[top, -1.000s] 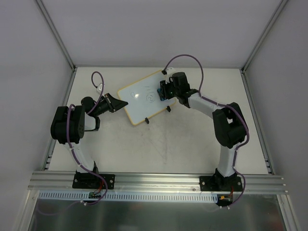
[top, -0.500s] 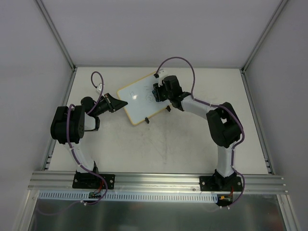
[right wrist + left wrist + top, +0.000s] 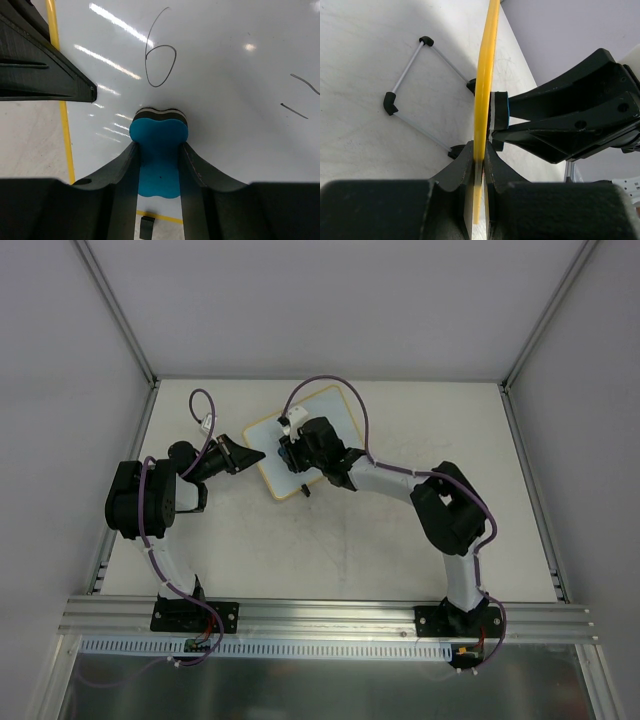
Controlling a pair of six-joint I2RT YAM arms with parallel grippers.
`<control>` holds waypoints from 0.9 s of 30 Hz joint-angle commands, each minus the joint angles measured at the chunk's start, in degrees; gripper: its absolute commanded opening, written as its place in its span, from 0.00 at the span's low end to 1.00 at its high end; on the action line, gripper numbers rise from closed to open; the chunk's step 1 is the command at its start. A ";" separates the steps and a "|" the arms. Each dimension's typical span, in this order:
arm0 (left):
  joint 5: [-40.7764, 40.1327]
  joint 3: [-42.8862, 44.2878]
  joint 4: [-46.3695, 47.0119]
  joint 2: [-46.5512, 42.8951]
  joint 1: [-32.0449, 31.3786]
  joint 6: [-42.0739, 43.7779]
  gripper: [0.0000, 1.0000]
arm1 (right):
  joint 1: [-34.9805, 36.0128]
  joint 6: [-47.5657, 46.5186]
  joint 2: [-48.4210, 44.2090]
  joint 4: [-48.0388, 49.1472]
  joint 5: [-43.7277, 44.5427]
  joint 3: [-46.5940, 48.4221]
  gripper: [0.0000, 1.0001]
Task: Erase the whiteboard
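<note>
Right wrist: eraser point(image 3: 159, 145) against whiteboard point(image 3: 230, 65).

The right gripper point(image 3: 290, 452) sweeps from the upper right part of the whiteboard point(image 3: 338, 405) to its lower left part, carrying the blue eraser point(image 3: 159, 145) across the surface. The stretch of board at the upper right, covered by the gripper a second ago, now lies bare in the top view, while the pen marks near the middle are now hidden under it. The right arm's elbow point(image 3: 450, 502) swings left, and its purple cable loop point(image 3: 320, 380) shifts left and down.
</note>
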 commanded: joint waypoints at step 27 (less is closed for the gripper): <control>2.04 -0.59 20.89 -2.45 -0.58 0.92 0.00 | -18.40 -1.54 4.88 -13.23 -2.89 13.49 0.00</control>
